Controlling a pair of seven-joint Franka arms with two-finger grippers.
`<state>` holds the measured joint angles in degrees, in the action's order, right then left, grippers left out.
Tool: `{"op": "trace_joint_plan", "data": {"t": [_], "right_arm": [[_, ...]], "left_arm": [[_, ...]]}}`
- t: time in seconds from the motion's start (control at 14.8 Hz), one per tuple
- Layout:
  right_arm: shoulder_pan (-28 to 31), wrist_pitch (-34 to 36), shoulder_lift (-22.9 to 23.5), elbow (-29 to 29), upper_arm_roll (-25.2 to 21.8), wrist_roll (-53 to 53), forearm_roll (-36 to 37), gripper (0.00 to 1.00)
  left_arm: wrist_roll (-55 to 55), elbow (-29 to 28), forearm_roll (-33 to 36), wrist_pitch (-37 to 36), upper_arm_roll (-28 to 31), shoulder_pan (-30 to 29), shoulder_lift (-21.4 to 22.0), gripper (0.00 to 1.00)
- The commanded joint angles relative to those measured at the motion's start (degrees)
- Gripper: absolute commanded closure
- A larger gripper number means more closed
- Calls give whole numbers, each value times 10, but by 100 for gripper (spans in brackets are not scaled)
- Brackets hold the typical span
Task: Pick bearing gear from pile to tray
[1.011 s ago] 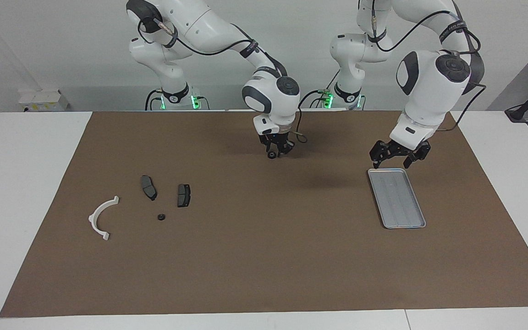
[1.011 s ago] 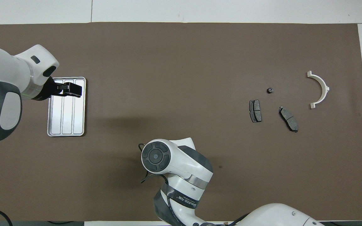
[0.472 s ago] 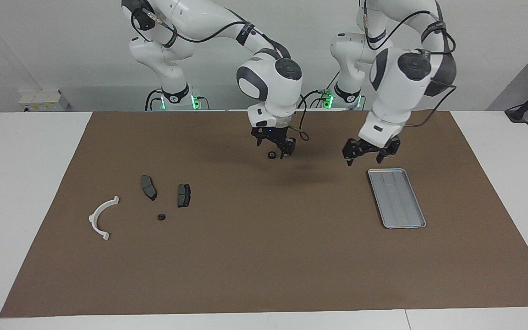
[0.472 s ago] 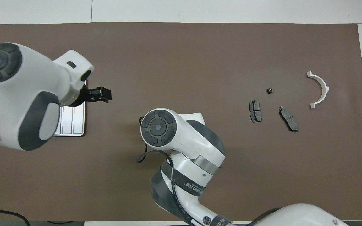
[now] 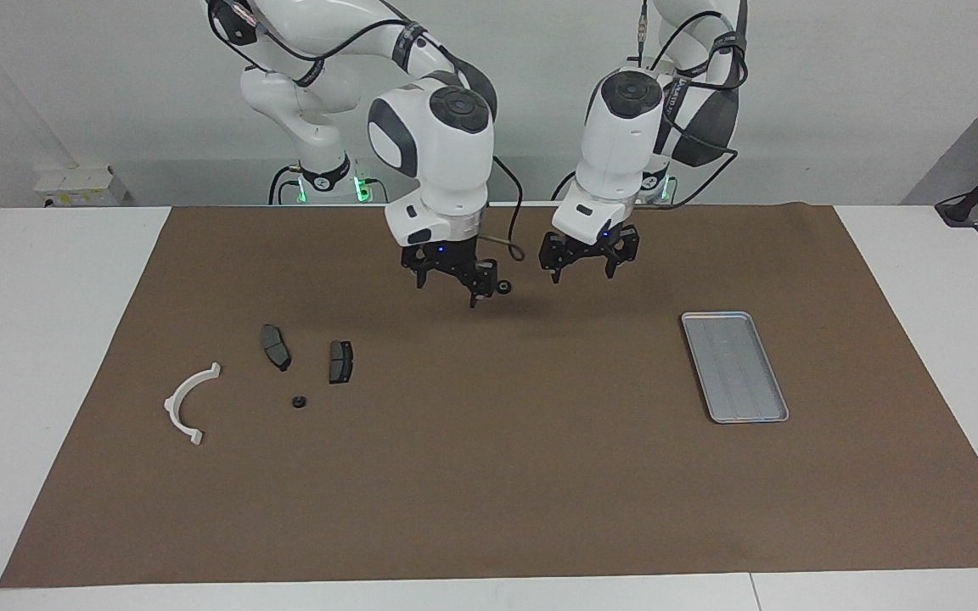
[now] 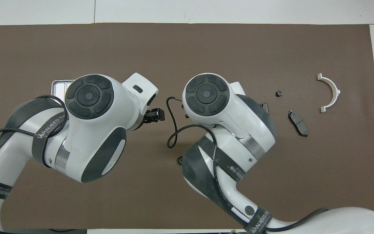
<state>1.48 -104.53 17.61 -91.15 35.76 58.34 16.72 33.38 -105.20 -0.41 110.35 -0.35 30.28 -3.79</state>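
Bearing gear [image 5: 503,288]: I see it as a small black ring on the brown mat [image 5: 489,475], in the upper middle of the facing frame, between my two pincers. In the overhead frame only its edge [image 6: 180,160] peeks out beside the right arm, lower middle.
Right pincer [image 5: 448,284]: high over the mat in the upper middle of the facing frame, fingers spread apart and nothing between them. The gear lies well below its fingertips; they do not touch. From overhead it is hidden under its own arm.
Left pincer [image 5: 582,271]: hangs above the mat in the upper middle of the facing frame, just on the tray's side of the gear. Its fingers are apart and it carries nothing. Overhead I see only its black tip [image 6: 156,114] at mid-frame.
Tray [image 5: 735,367]: silver, ridged, flat on the mat at mid-height of the facing frame, toward the left arm's end of the desk, well apart from the gear. I see nothing in it. Overhead, just one corner [image 6: 57,85] shows past the left arm.
Pile: at mid-height of the facing frame, toward the right arm's end of the desk. It holds a white arc [image 5: 170,406], two brake pads [image 5: 275,346] [image 5: 340,361] and a small black round piece [image 5: 298,401], all lying apart from one another.
Task state: the gear is on the mat, not in the tray.
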Motion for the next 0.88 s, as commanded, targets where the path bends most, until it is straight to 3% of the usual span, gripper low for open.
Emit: {"op": "trace_joint_plan", "data": {"t": [0.0,0.47,0.81], "right_arm": [[40,9,-11,7,7,-93,-4,0],[156,-16,-6,12,6,-315,-14,0],[206,-46,5,-6,3,-364,-23,0]], "left_arm": [[-3,1,-2,-8,3,-3,6,0],[59,-19,-3,19,2,57,10,0],[89,-94,-3,98,2,85,19,0]]}}
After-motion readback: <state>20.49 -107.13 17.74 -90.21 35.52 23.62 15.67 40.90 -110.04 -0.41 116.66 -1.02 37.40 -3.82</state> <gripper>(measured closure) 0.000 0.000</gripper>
